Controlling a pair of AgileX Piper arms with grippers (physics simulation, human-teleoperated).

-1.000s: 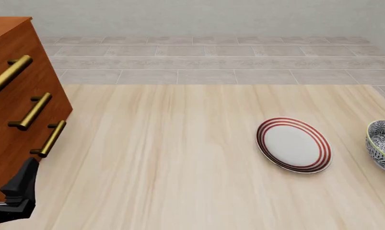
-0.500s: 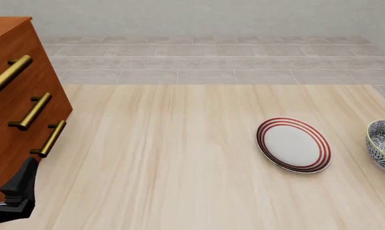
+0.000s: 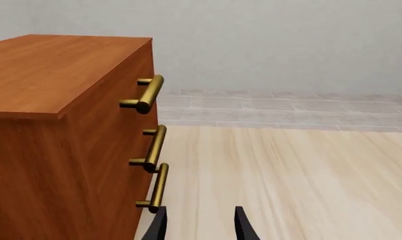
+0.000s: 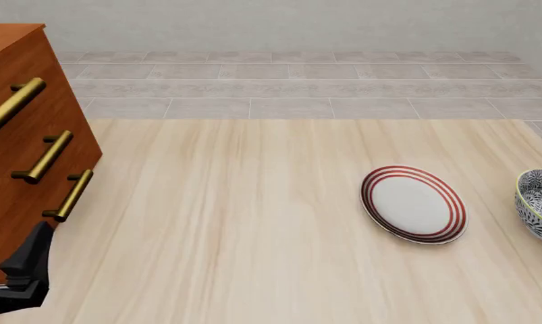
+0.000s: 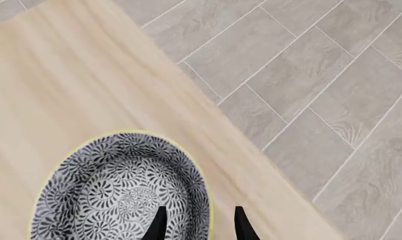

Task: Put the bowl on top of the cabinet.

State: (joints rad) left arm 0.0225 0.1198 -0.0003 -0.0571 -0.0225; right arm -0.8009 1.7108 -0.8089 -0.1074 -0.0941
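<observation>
The bowl (image 4: 540, 204) sits at the pale wood tabletop's (image 4: 252, 223) right edge, beside grey floor tiles (image 5: 321, 90). The right gripper (image 5: 196, 225) hovers open over its rim. The left gripper (image 3: 198, 226), open and empty, waits by the cabinet (image 4: 19, 148).

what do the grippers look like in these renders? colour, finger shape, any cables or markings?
Left gripper and right gripper: each shows two slim, matte black fingers tapering to points. In the front view, the left gripper body is angular and black. No cables or markings show.
</observation>
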